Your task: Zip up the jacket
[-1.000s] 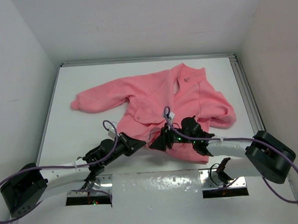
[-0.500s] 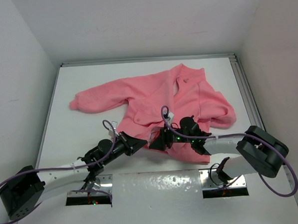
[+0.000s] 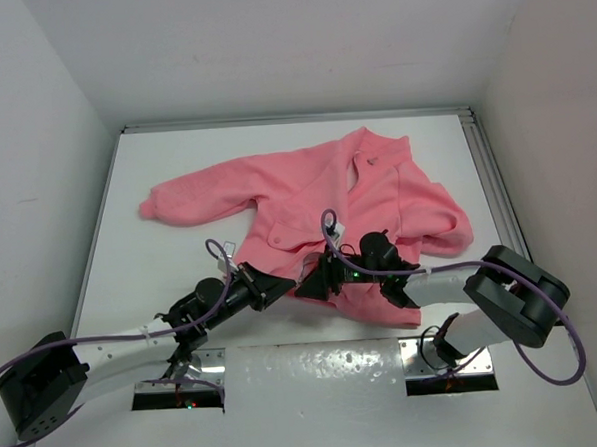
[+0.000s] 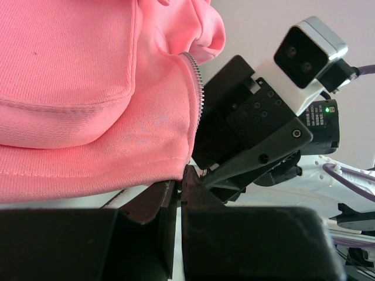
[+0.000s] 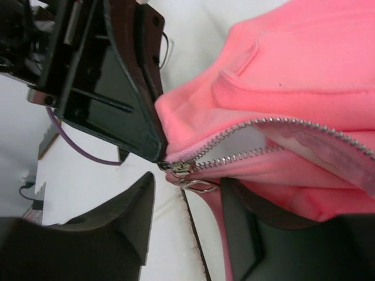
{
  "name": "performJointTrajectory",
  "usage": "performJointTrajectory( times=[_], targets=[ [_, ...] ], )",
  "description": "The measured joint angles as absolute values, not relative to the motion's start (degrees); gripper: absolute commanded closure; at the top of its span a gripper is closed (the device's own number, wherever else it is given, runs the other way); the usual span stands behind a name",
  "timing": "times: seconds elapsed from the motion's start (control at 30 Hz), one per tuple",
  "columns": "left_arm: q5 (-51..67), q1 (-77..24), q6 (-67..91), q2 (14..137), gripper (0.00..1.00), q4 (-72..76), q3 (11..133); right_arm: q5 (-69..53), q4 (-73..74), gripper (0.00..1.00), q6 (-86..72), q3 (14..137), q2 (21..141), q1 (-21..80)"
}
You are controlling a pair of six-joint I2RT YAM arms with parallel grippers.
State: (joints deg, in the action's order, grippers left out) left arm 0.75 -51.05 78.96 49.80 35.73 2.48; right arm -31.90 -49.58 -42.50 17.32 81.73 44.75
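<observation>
1 jacket (image 3: 307, 193) lies lengthwise near-to-far, collar pointing away, hem nearest.

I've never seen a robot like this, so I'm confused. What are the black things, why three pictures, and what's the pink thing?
Those are two robot arms, each ending in a two-finger gripper. One picture looks down from above; the other two come from cameras on the wrists. A pink jacket lies on the white table, its zipper open. The left gripper is pinched shut on the jacket's bottom edge beside the zipper. The right gripper is open, its fingers either side of the zipper pull, holding nothing.
</observation>
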Motion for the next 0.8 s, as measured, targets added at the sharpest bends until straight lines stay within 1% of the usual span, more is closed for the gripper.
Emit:
performJointTrajectory(
  times=[0.33,0.47,0.67,0.8],
  targets=[
    [0.6,-51.0,78.9,48.9,1.0,35.6,2.5,-32.9,-53.9,0.66,-44.1,16.3,81.5,44.8],
    [0.6,-51.0,78.9,48.3,1.0,35.4,2.5,-33.2,-54.8,0.67,-44.7,15.3,80.2,44.8],
    [0.4,-51.0,78.7,48.0,1.0,34.8,2.5,-33.2,-55.2,0.74,-45.2,14.1,77.4,44.8],
    [0.4,-51.0,78.6,47.9,1.0,34.7,2.5,-33.0,-53.6,0.75,-44.8,14.2,76.3,44.8]
  ],
)
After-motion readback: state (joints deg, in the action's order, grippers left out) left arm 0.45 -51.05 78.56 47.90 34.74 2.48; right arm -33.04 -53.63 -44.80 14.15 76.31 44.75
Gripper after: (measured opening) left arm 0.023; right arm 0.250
